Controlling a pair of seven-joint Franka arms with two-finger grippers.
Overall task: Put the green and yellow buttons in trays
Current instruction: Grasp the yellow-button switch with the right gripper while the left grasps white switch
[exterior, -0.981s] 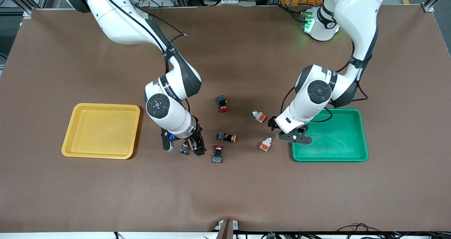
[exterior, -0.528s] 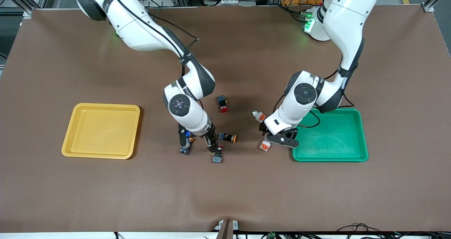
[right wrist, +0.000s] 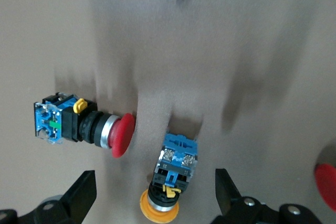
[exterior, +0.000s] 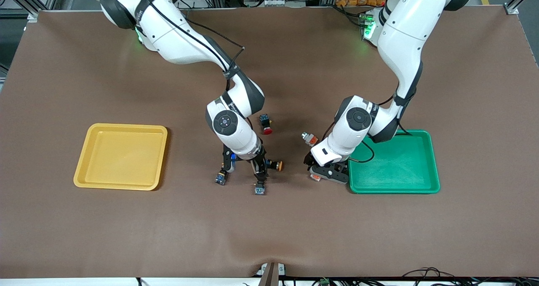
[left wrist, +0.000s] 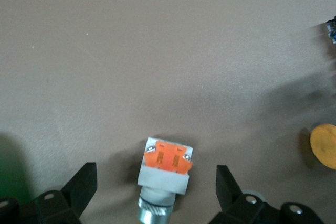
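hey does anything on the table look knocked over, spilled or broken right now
Nothing stands out. The switches lie loose on their sides on the table, none damaged. Both the yellow tray and green tray sit flat. The left gripper and right gripper hang open over switches.

- Both arms: glossy white shells, dark grey/black joint bands, round dark end caps on the wrist joints.
- Thin black cables run outside along each forearm, strapped at the elbow.
- Green status light glows at each base, top of frame.
- Left end effector (exterior: pixel 326 171) and right end effector (exterior: pixel 244 168): black fingers; silver screws show in wrist views.
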